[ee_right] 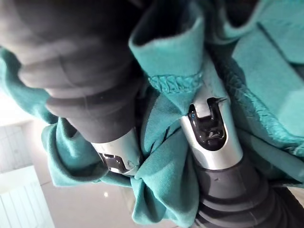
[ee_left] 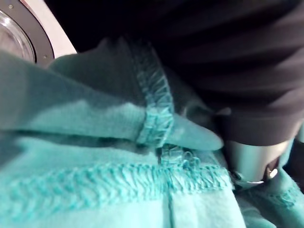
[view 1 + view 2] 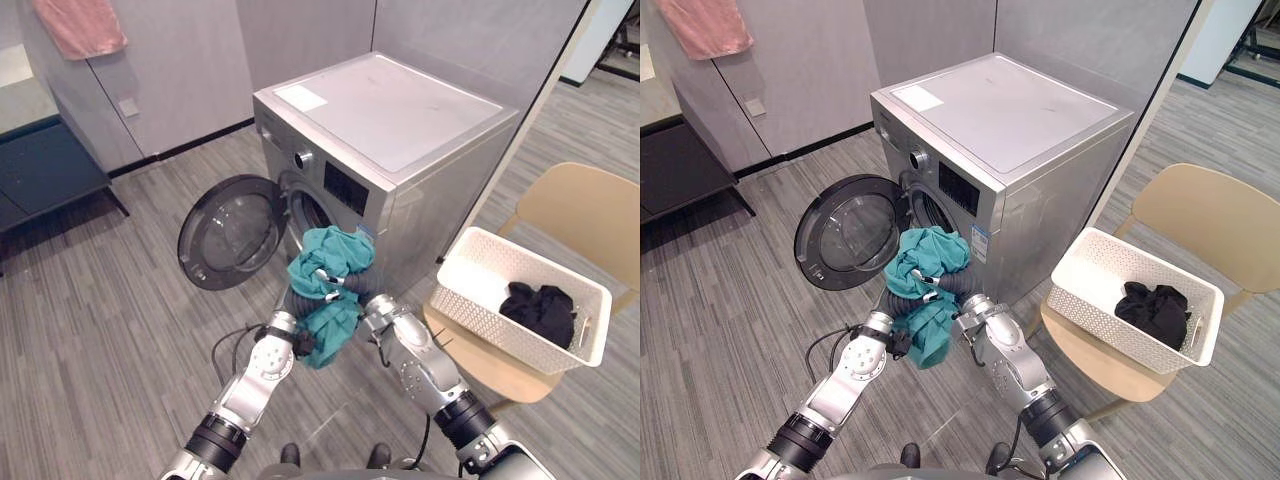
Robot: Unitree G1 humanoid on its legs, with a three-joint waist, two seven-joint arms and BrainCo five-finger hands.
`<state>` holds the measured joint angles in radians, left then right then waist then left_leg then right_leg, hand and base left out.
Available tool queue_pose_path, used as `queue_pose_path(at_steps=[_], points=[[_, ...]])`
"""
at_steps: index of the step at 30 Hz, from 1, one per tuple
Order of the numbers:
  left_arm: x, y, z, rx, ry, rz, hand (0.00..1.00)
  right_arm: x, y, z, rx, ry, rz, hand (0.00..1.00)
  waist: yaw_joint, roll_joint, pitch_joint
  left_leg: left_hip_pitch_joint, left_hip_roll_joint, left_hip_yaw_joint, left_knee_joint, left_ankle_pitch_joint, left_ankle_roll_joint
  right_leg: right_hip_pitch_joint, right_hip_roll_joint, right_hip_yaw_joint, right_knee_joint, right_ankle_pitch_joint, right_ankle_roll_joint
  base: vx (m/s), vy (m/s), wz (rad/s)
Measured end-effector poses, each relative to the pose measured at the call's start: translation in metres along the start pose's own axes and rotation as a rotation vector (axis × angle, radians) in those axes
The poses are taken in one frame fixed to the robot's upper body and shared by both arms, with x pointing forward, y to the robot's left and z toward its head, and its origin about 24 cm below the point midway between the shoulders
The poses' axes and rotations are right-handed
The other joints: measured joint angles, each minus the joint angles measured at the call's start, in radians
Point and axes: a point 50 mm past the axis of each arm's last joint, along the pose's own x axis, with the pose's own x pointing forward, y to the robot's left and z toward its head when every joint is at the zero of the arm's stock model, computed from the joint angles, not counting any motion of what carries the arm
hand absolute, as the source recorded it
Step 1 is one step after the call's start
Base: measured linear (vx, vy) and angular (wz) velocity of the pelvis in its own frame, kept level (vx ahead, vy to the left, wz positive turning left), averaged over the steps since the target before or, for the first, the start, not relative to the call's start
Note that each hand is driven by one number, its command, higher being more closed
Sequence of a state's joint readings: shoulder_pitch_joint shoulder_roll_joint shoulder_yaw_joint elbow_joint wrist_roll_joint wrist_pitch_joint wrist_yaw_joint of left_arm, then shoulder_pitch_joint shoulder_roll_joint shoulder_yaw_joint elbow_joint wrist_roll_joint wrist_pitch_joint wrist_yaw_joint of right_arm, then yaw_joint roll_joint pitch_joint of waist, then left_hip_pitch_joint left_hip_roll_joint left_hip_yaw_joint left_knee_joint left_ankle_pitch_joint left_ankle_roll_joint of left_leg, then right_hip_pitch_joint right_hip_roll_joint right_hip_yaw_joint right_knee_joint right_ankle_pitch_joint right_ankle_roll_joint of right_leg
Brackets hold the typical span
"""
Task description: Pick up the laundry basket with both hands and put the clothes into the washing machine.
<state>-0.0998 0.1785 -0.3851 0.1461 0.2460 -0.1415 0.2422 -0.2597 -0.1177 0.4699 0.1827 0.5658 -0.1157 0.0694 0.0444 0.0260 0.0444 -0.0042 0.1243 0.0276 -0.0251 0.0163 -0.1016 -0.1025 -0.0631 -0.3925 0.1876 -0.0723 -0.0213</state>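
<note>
Gripping one teal garment (image 3: 335,255) with both hands, chest-forward, off the floor. Left hand (image 3: 300,302) is on the lower left of the bundle and right hand (image 3: 352,285) on the right. The two sit just beside each other with cloth bunched between and over them. On both hands the silver fingers are partly open in the fabric with the tips visible. The right wrist view shows cloth wrapped tight round the fingers. A loose tail of the garment hangs below the hands.

The bundle sits right in front of the drum opening (image 3: 308,212), its top above the lower rim. Can't tell whether any cloth is past the rim.

Round glass door (image 3: 230,232) is swung fully open to the robot's left, beside the garment but apart from it. Silver washing machine (image 3: 400,130) stands behind, top lid bare apart from a white label.

White laundry basket (image 3: 470,300) is well off to the robot's right, resting on the seat of a tan chair (image 3: 590,210), neither hand near it. Black clothes (image 3: 540,310) are piled at its right end and something white lies in the left part.

Far back left are a dark low bench (image 3: 45,170) and a pink cloth (image 3: 80,25) hanging on the grey wall.
</note>
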Motion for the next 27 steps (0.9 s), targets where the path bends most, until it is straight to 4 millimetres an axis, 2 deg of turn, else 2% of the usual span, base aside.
queue_pose_path(at_steps=[3,8,10,11,13,15,16,20,23,24,25,26,27], points=[[-0.004,-0.003,-0.003,-0.044,0.025,0.011,1.0,-0.006,-0.006,-0.001,-0.037,-0.001,-0.036,0.0,0.003,-0.014,-0.009,0.002,0.003,0.0,-0.005,0.001,0.001,0.0,0.003,0.0,0.001,-0.005,0.001,-0.01,-0.038,0.01],[-0.005,0.03,-0.017,-0.168,0.11,0.219,1.0,-0.032,-0.023,0.014,-0.281,-0.05,-0.136,0.0,-0.002,-0.023,-0.015,0.019,0.004,0.003,-0.013,0.007,0.001,0.008,0.012,0.005,-0.001,-0.009,0.005,0.03,-0.027,-0.03],[-0.007,0.036,-0.021,-0.174,0.124,0.244,1.0,-0.039,-0.032,0.022,-0.381,-0.071,-0.194,0.0,-0.002,-0.023,-0.015,0.02,0.003,0.004,-0.014,0.006,0.001,0.009,0.013,0.006,-0.003,-0.009,0.005,0.02,-0.005,0.0],[-0.013,0.04,-0.027,-0.183,0.153,0.265,1.0,-0.046,-0.043,0.028,-0.464,-0.077,-0.259,0.0,-0.004,-0.023,-0.015,0.022,0.001,0.003,-0.014,0.006,0.002,0.01,0.013,0.006,-0.008,-0.009,0.005,0.05,-0.007,0.01],[-0.023,0.041,-0.036,-0.195,0.195,0.283,1.0,-0.059,-0.057,0.027,-0.51,-0.056,-0.33,0.0,-0.003,-0.023,-0.015,0.025,0.0,0.003,-0.014,0.007,0.002,0.01,0.013,0.006,-0.01,-0.008,0.005,0.07,-0.006,0.02],[-0.043,0.042,-0.053,-0.223,0.285,0.319,1.0,-0.082,-0.074,0.019,-0.609,0.027,-0.429,0.0,-0.002,-0.023,-0.015,0.022,0.0,0.001,-0.016,0.007,0.003,0.01,0.013,0.004,-0.014,-0.005,0.0,0.06,-0.012,0.03],[-0.046,0.042,-0.056,-0.222,0.303,0.324,1.0,-0.087,-0.078,0.017,-0.63,0.047,-0.449,0.0,-0.003,-0.023,-0.015,0.02,0.0,0.001,-0.016,0.006,0.003,0.01,0.014,0.003,-0.015,-0.006,0.0,0.01,-0.023,0.03],[-0.066,0.05,-0.08,-0.216,0.424,0.361,1.0,-0.118,-0.104,-0.013,-0.731,0.273,-0.526,0.0,-0.005,-0.02,-0.013,-0.014,-0.001,-0.004,-0.012,-0.003,0.016,-0.011,0.008,-0.01,-0.007,-0.021,0.008,0.0,-0.024,0.1],[-0.077,0.051,-0.097,-0.206,0.509,0.352,1.0,-0.151,-0.128,-0.051,-0.694,0.513,-0.617,0.0,-0.002,-0.02,-0.004,-0.094,-0.01,-0.057,0.01,0.003,0.017,-0.059,-0.017,-0.07,0.038,-0.049,0.008,-0.01,-0.033,0.52],[-0.08,0.05,-0.101,-0.207,0.533,0.35,1.0,-0.158,-0.131,-0.059,-0.687,0.561,-0.638,0.0,-0.002,-0.023,-0.002,-0.108,-0.018,-0.068,0.014,0.012,0.029,-0.072,-0.032,-0.087,0.063,-0.065,0.011,0.02,-0.029,0.9],[-0.086,0.048,-0.108,-0.216,0.581,0.352,1.0,-0.172,-0.137,-0.07,-0.672,0.646,-0.678,0.0,-0.004,-0.027,0.01,-0.129,-0.037,-0.07,0.017,0.022,0.065,-0.086,-0.076,-0.133,0.104,-0.096,0.012,0.03,0.0,1.2],[-0.089,0.047,-0.113,-0.216,0.613,0.352,1.0,-0.185,-0.142,-0.079,-0.655,0.716,-0.719,0.0,-0.005,-0.033,0.023,-0.152,-0.047,-0.006,0.014,0.011,0.177,-0.09,-0.114,-0.183,0.123,-0.113,0.017,0.03,0.015,1.29],[-0.091,0.048,-0.114,-0.216,0.624,0.355,1.0,-0.191,-0.143,-0.083,-0.648,0.746,-0.737,0.0,-0.005,-0.034,0.026,-0.164,-0.039,0.059,0.015,0.007,0.223,-0.089,-0.126,-0.208,0.122,-0.116,0.019,0.06,0.039,1.68]])
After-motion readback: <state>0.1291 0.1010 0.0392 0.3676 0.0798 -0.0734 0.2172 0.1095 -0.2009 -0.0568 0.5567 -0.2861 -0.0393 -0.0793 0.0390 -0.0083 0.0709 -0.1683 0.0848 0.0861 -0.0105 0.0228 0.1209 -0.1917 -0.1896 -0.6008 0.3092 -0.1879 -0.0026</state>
